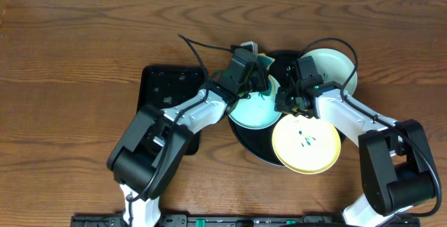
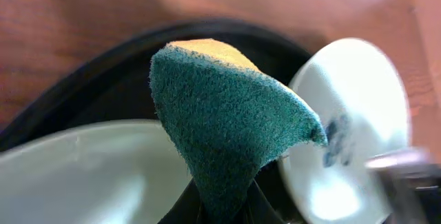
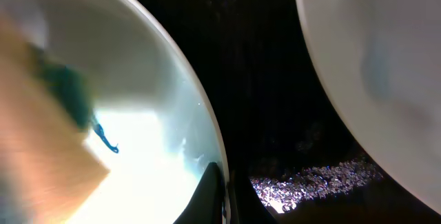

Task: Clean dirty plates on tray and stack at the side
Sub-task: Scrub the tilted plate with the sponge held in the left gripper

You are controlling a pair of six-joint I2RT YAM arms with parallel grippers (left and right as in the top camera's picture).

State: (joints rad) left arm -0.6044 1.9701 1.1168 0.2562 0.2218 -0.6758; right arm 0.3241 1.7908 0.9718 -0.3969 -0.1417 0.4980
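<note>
Fingers of the left gripper are pinched narrow on a green scouring sponge with a yellow foam back, which is raised above the large round glossy black tray. The right gripper is closed to a sliver and appears to nip the rim of the pale blue round shallow plate, steadying it on the tray.

By my judgement the job is near its start. A dark blue-green scribble shows on the pale blue plate, similar marks sit at the centre of the pale yellow round plate, and the left wrist view shows a smear on the pale white round plate. All three plates are on the tray, and nothing is stacked on the bare brown wood-grain tabletop.

Room is tight at the centre: both grippers work close together over the pale blue plate, and the three plates crowd one another. The yellow and white plates seem to lap over the tray's raised rim, so a nudge could tip them. A smaller rectangular black tray sits just left of the round one. The tabletop to the left of that smaller tray looks the freest place for a stack.
</note>
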